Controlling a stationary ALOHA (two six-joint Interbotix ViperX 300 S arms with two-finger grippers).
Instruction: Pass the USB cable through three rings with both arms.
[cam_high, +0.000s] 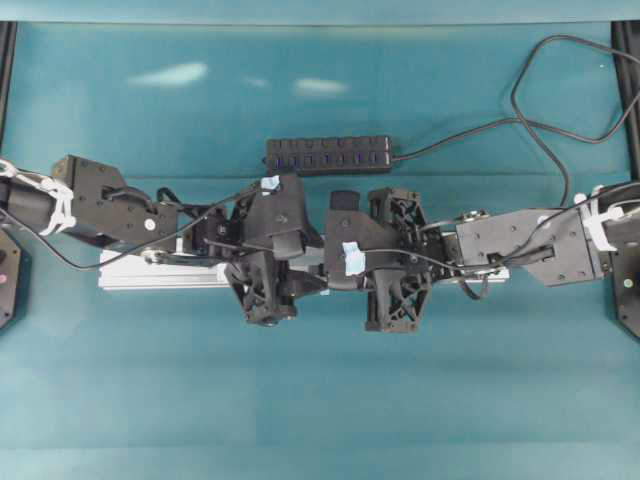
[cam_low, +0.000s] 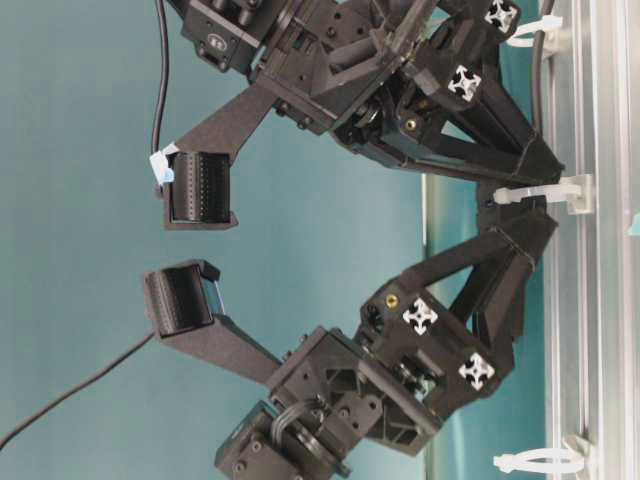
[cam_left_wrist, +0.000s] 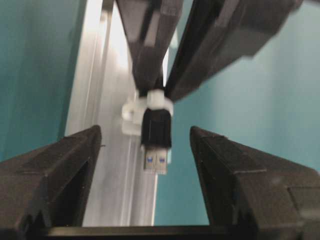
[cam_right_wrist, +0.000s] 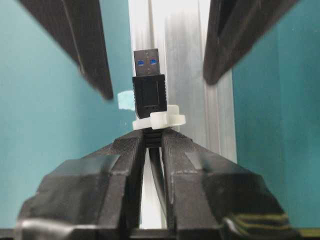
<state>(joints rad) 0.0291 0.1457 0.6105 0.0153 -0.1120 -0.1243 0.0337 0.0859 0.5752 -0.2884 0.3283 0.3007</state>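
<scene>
Teal bench below, the USB cable's plug (cam_right_wrist: 148, 95) pokes through a white ring (cam_right_wrist: 160, 120) on the rail (cam_left_wrist: 107, 125). My right end effector (cam_right_wrist: 152, 142) pinches the cord behind; my left end effector (cam_left_wrist: 145, 150) straddles the plug, spread, apparently ready to close and pull.

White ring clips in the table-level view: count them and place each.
3, all along the rail at right: top ring, middle ring with the end effectors at it, bottom ring.

The flat blue-green surface (cam_high: 320, 400) fills the whole picture. Two soft white spots of light (cam_high: 168, 74) shine on it near the top. Dark black frame bars (cam_high: 626, 70) stand at the top corners.
</scene>
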